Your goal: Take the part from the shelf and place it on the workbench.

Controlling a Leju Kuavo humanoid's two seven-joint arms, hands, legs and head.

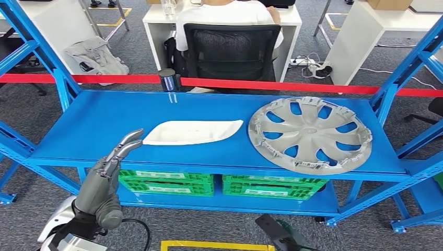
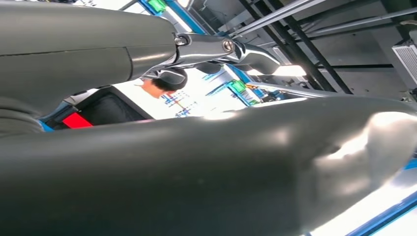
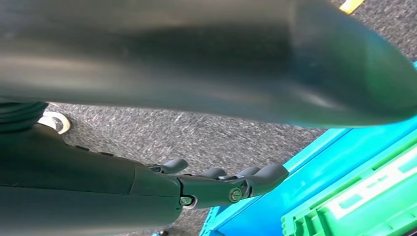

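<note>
Blue steel shelf [image 1: 104, 117] carrying the white part [image 1: 190, 132] at centre and a silver hubcap [image 1: 309, 135] to its right. The left hand [image 1: 107, 178] is raised just short of the part, fingers extended, holding nothing. The right hand [image 3: 147, 184] hangs over grey carpet beside green crates [image 3: 364, 206], fingers loosely apart, empty.

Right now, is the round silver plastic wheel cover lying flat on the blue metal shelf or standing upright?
Flat. The round silver plastic wheel cover rests on the blue metal shelf, its spoked face upward.
</note>
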